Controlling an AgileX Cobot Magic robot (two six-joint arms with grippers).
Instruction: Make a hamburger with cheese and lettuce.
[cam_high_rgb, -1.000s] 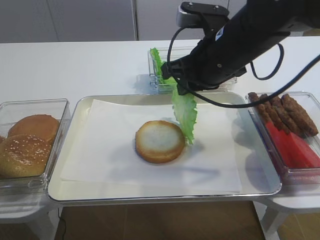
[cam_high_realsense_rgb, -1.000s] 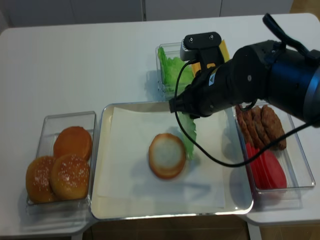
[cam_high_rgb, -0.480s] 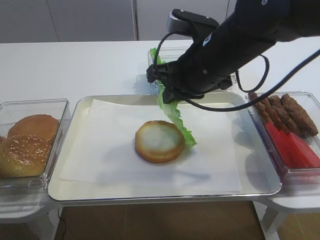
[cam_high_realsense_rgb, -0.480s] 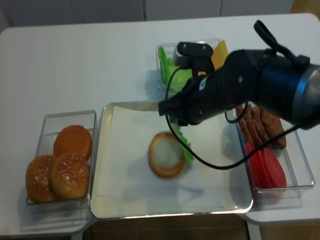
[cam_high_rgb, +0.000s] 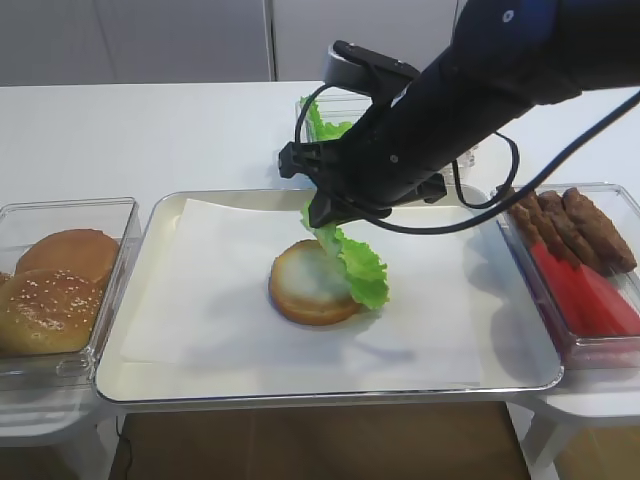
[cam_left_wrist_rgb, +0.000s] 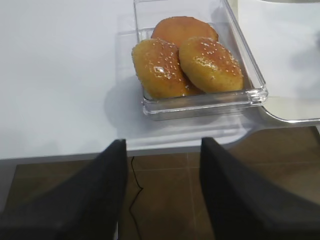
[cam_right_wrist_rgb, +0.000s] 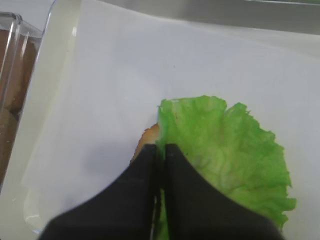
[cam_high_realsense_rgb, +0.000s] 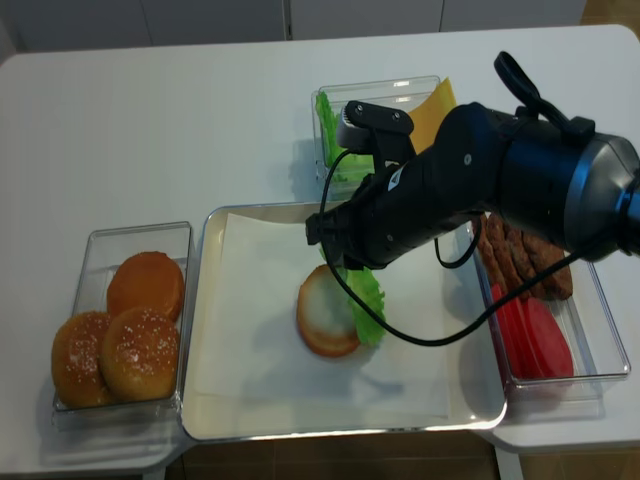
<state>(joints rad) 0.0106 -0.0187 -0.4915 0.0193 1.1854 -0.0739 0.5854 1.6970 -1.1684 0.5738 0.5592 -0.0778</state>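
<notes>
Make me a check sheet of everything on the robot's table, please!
Surface: white table with a paper-lined tray.
Job's things: bun half on the paper; lettuce draped over its right side; cheese in the back box.
Clutter: sesame buns, brown patties, red slices in side boxes.
End effectors: right end effector shut on lettuce; left end effector open, empty.
Cables: black cable looping off the right arm.
Surroundings: grey wall panels.

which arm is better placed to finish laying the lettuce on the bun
Right. The right gripper has its jaws shut on the lettuce, which already drapes over the bun half on the tray. The left gripper hangs open off the table edge by the sesame buns.
</notes>
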